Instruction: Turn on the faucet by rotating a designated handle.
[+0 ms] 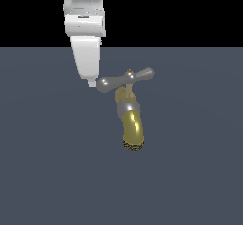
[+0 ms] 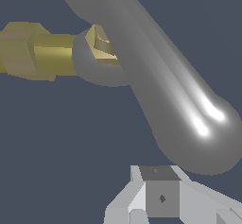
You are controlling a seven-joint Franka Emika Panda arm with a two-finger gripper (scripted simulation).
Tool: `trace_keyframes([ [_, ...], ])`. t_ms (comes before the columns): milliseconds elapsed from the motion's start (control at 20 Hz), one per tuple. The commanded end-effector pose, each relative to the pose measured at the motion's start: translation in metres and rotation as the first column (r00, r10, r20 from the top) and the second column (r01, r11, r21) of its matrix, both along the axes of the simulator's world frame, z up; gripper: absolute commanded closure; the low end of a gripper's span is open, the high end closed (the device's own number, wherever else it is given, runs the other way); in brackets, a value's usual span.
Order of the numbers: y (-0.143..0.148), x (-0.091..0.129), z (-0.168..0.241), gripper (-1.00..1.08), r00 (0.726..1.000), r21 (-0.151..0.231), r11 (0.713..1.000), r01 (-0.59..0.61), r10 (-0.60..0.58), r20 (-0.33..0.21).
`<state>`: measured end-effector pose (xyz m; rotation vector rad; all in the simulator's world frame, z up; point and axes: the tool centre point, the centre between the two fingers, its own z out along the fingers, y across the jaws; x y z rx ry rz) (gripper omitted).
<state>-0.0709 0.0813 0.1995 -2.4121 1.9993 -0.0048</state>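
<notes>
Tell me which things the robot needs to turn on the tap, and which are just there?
Needed for the job:
- handle, the silver crossbar
- faucet with its gold spout
- gripper, right beside the handle's knob

Just there:
- the grey floor; nothing else is lying about

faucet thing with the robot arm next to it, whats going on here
A simulated Panda arm is working on a small faucet with a gold curved spout. Its hand has its tip at the knob end of the silver handle, on the exterior view's left. It appears positioned to push that arm round, not grip it. Whether the hand touches the knob, or is open, isn't clear.
</notes>
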Motion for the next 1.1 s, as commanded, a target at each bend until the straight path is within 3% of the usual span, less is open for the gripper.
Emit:
trace_keyframes([
  [0, -0.014, -0.007, 0.0, 1.08, 1.0, -0.003, 1.0, 0.013, -0.013, -0.004],
  [1050, -0.07, -0.057, -0.001, 1.08, 1.0, -0.005, 1.0, 0.019, -0.019, -0.008],
])
